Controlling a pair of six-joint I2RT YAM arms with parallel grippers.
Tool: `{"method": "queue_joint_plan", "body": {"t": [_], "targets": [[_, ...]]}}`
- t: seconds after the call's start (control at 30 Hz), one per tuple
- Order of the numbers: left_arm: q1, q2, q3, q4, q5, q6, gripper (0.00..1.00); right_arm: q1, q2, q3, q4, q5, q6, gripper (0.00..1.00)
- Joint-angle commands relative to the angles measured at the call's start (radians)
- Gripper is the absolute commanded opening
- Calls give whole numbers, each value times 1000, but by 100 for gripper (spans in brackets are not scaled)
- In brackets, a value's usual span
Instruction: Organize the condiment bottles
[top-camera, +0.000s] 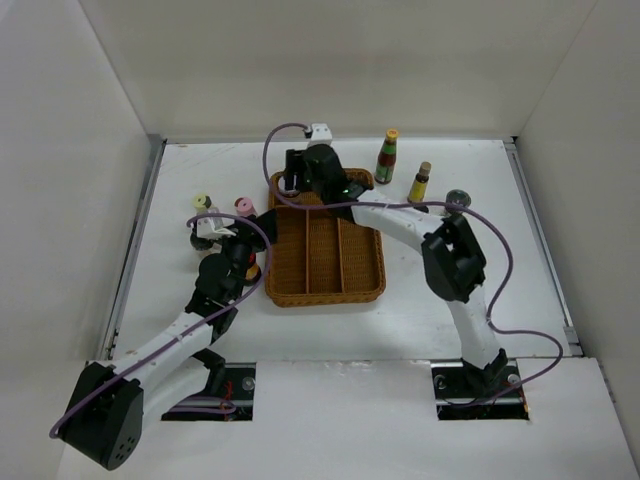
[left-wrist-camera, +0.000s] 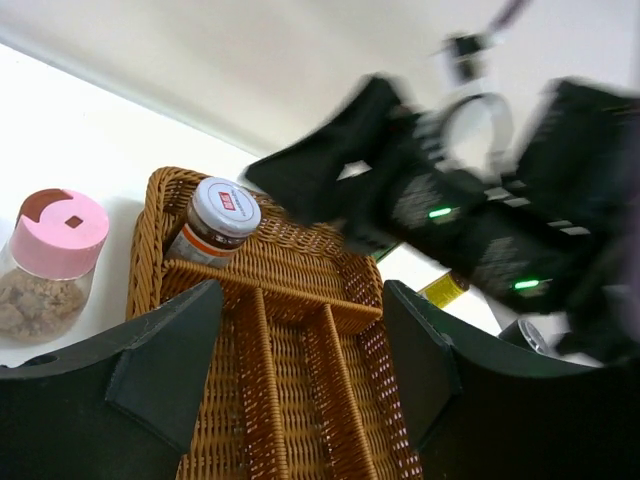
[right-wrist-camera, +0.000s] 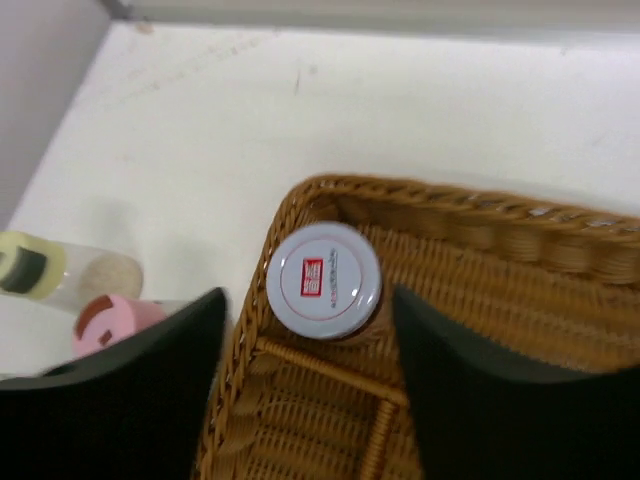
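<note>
A white-capped jar (right-wrist-camera: 323, 280) stands in the far-left corner compartment of the wicker tray (right-wrist-camera: 480, 250). My right gripper (right-wrist-camera: 310, 340) hangs just above it, open, its fingers wide of the cap on both sides. From above, the right gripper (top-camera: 296, 185) is over that tray corner. My left gripper (left-wrist-camera: 300, 300) is open with nothing in it, at the tray's left side (top-camera: 240, 250). A pink-capped jar (top-camera: 243, 207) and a yellow-capped bottle (top-camera: 203, 203) stand left of the tray. Another yellow-capped bottle (top-camera: 387, 157), a tan-capped bottle (top-camera: 420, 183) and a grey-capped jar (top-camera: 457, 198) stand right of it.
The tray (top-camera: 325, 240) has long dividers running front to back and a cross compartment at the far end. The right arm (left-wrist-camera: 480, 210) crosses over the tray's far side. White walls close in the table on the left, back and right.
</note>
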Motion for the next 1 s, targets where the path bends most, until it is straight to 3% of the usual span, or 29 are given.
{"method": "queue_joint_plan", "body": {"t": [0.0, 0.1, 0.17, 0.27, 0.37, 0.47, 0.67, 0.83, 0.97], "targets": [[-1, 1, -3, 49, 12, -7, 64, -73, -202, -58, 138, -27, 14, 63], [5, 11, -3, 49, 14, -15, 65, -156, -279, -111, 129, -23, -9, 28], [-1, 24, 5, 49, 21, -9, 65, -214, -302, -117, 84, -8, -22, 22], [0, 45, 5, 60, 26, -15, 65, -279, -301, -91, 11, 31, -63, 29], [-2, 51, 8, 61, 34, -12, 66, -322, -287, -91, 0, 110, -120, 59], [-1, 59, 8, 63, 35, -17, 66, -366, -240, -56, -17, 121, -160, 69], [-1, 74, 13, 66, 40, -17, 66, -418, -154, 44, -110, 45, -172, 71], [2, 91, 13, 75, 43, -18, 67, -431, -138, 35, -124, 40, -154, 70], [3, 102, 14, 84, 46, -21, 67, -435, -111, 44, -121, 32, -155, 65]]}}
